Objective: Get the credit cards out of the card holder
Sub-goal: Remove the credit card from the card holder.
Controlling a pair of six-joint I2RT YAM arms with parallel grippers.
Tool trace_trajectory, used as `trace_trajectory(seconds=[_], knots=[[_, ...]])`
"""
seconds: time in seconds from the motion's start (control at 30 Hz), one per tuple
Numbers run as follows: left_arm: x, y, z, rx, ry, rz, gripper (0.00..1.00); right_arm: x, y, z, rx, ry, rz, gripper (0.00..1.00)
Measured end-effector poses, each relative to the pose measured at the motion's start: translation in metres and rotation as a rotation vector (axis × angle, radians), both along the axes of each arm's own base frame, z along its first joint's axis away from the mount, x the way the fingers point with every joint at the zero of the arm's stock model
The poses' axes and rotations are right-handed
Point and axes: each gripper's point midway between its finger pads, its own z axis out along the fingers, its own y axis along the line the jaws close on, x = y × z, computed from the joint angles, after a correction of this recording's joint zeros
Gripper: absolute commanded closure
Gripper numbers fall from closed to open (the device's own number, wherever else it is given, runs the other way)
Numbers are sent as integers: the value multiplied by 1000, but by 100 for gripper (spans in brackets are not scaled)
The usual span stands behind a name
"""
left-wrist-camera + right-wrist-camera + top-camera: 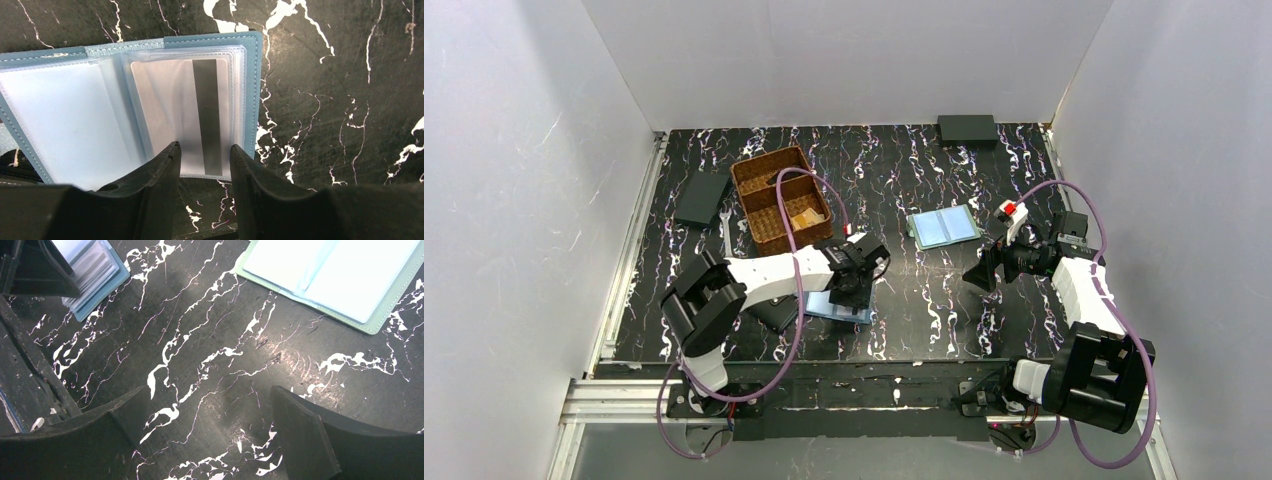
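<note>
No word, brand or number can be read anywhere. The credit card (170, 110) inside the card holder (254, 100) shows only a plain dark stripe.

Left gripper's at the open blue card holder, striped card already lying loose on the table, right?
No. The left gripper is at the open card holder, but the striped card sits inside a clear sleeve, not on the table; see the left wrist view.

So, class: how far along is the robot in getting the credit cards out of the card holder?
Done: the card holder lies open. In hand: the left end effector, jaws apart, sits at the lower edge of a striped card still in its sleeve. Left: pulling the cards out; none lies loose in view. The right end effector hangs open, holding nothing.
</note>
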Motion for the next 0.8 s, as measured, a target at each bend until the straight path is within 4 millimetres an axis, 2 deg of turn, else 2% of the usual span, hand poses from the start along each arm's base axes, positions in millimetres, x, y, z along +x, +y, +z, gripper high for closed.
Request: trace_trajectory(seconds=[0.07, 0.23, 0.4, 0.6, 0.67, 0.7, 0.8], knots=[[-2, -1, 1, -19, 4, -14, 70, 0, 0, 0, 3, -2, 3, 2], [-13, -1, 11, -102, 24, -48, 89, -1, 2, 1, 8, -2, 9, 2], [-24, -7, 19, -213, 44, -78, 90, -4, 4, 1, 16, -2, 22, 2], [-32, -18, 15, -305, 80, -100, 92, -7, 8, 3, 18, -8, 56, 2], [-34, -21, 16, -335, 90, -103, 96, -8, 12, 6, 17, -12, 73, 2], [-34, -23, 17, -349, 93, -102, 100, -8, 15, 8, 16, -18, 89, 2], [-33, -30, 22, -406, 102, -93, 100, -9, 32, 12, 5, -26, 171, 2]])
